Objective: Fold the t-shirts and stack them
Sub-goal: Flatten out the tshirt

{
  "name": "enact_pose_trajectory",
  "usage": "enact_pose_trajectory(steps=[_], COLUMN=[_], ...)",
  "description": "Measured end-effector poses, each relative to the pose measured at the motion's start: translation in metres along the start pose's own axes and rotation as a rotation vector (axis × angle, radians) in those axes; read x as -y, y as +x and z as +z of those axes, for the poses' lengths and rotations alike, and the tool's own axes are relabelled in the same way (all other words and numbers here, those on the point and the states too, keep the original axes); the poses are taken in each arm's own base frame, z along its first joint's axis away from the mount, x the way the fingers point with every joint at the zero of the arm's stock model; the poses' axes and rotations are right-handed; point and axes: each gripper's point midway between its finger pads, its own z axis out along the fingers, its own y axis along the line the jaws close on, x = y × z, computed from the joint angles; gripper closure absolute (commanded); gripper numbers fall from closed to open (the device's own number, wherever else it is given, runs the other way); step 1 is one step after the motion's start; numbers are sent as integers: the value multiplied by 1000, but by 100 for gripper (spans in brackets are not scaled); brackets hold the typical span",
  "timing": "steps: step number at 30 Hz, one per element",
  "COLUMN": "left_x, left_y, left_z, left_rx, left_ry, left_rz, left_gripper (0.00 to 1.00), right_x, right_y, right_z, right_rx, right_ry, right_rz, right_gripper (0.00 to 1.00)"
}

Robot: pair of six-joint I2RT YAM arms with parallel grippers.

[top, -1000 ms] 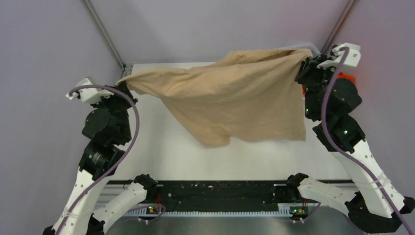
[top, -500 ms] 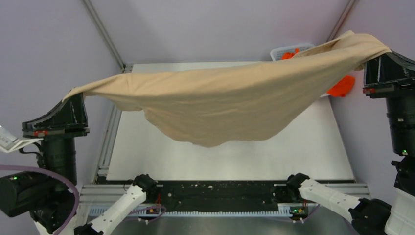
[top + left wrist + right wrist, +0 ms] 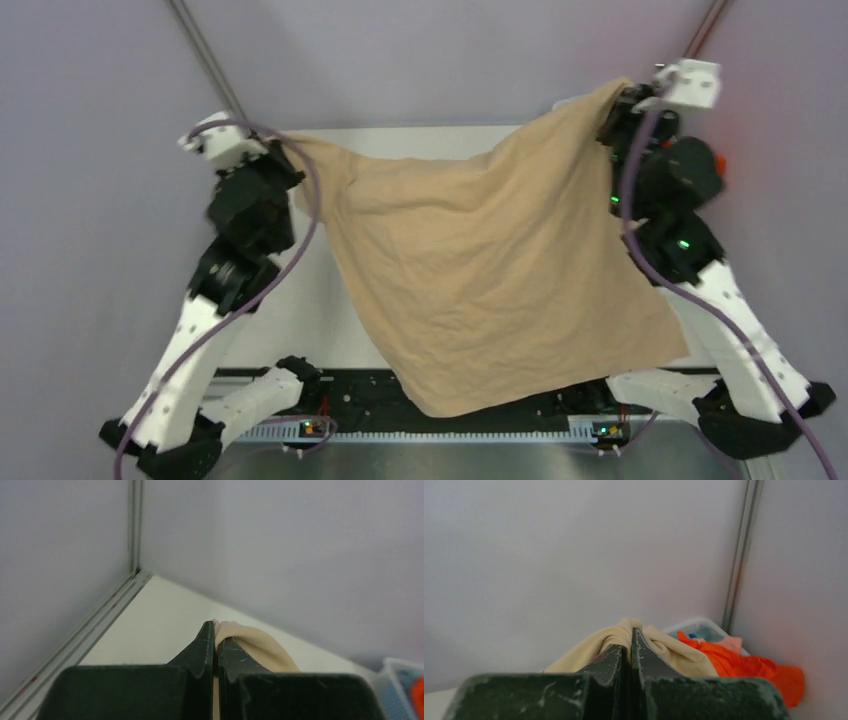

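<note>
Beige-tan t-shirt [image 3: 500, 280] pinched at two upper corners: left pincer [image 3: 285, 152] pressed together on one, right pincer [image 3: 615, 100] on the other. Swung from a wide, near-level stretch half a second ago into a hanging sheet above the counter [image 3: 290, 310]. Corners drawn closer. Judged: shake-out done, laying flat next, no fold begun. Lightly creased, lower edge slanted. Orange t-shirts [image 3: 744, 665] heaped in white basket [image 3: 696, 627], hanging over its edge.
</note>
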Motion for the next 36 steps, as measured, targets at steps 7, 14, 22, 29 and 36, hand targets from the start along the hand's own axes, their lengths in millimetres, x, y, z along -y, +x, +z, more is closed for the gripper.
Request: enact_pose_trajectory(steps=[7, 14, 22, 29, 36], left_x=[-80, -149, -98, -67, -79], left_y=[248, 376, 363, 383, 443], left_z=[90, 79, 104, 101, 54], left_rx=[-452, -774, -753, -845, -1044], left_ry=[-404, -593, -414, -264, -249], left_rz=[312, 437, 258, 157, 91], left_gripper=[3, 1, 1, 1, 1], right_x=[-1, -1, -15, -34, -70], right_y=[291, 492, 467, 393, 422], right_z=[61, 64, 78, 13, -90], right_rx=[-449, -809, -812, -769, -894], right_ry=[141, 147, 176, -37, -268], right_rz=[-248, -399, -301, -1, 161], right_gripper=[88, 7, 1, 1, 1])
